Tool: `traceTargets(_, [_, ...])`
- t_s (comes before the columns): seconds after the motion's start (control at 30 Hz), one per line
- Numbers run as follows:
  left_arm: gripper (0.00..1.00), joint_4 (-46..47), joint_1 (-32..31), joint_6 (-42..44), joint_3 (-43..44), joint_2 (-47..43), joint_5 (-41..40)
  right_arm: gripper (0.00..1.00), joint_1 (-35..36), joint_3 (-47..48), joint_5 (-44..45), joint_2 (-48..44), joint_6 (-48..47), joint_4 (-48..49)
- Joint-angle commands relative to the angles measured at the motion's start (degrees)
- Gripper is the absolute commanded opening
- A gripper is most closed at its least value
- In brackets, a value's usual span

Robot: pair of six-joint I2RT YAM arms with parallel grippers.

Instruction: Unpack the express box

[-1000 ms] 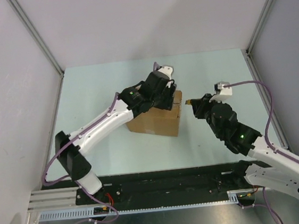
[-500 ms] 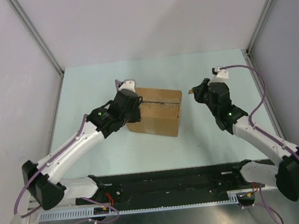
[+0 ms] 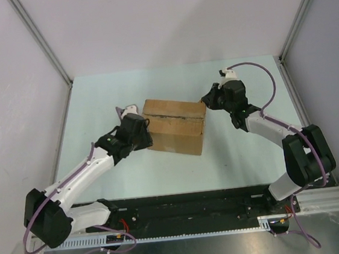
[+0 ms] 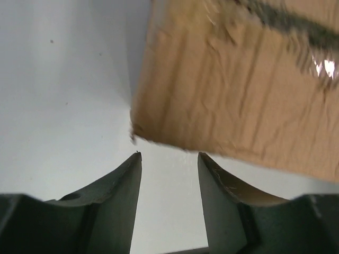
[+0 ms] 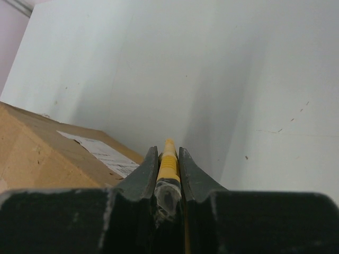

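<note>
Cardboard express box (image 3: pixel 176 129) sits centre, flaps shut. Left gripper (image 4: pixel 169 156) is now off the top, at its left corner, half open, empty. Right gripper (image 5: pixel 168 152), clamped on yellow knife (image 5: pixel 168 168), has swung to the right edge; seam cut likely next.

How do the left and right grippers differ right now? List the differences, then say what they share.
1. The left gripper is open; the right gripper is shut.
2. The left gripper holds nothing; the right gripper clamps a yellow knife.
3. The left gripper faces the box at its left end; the right gripper sits by its right end, near the white label.
Shared: dark fingers, and both are close beside the box.
</note>
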Motion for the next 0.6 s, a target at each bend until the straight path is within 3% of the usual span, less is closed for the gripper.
traceTargets(0.0, [0.53, 9.99, 5.32, -2.8, -0.9, -1.14, 5.48, 0.0, 1.02, 2.34, -4.58, -1.87, -2.74, -2.16])
traceTargets(0.2, [0.54, 16.15, 14.45, -1.83, 0.15, 2.44, 16.7, 0.0, 3.66, 0.76, -4.32, -6.79, -3.97, -8.41])
traceTargets(0.33, [0.54, 19.41, 17.28, -1.74, 1.73, 5.96, 20.16, 0.0, 6.2, -1.61, -2.65, -10.66, -3.36, -12.36])
traceTargets(0.57, [0.57, 21.52, 21.06, 2.47, 10.59, 16.42, 24.73, 0.0, 19.28, -3.11, 2.53, -16.2, -6.61, -18.17])
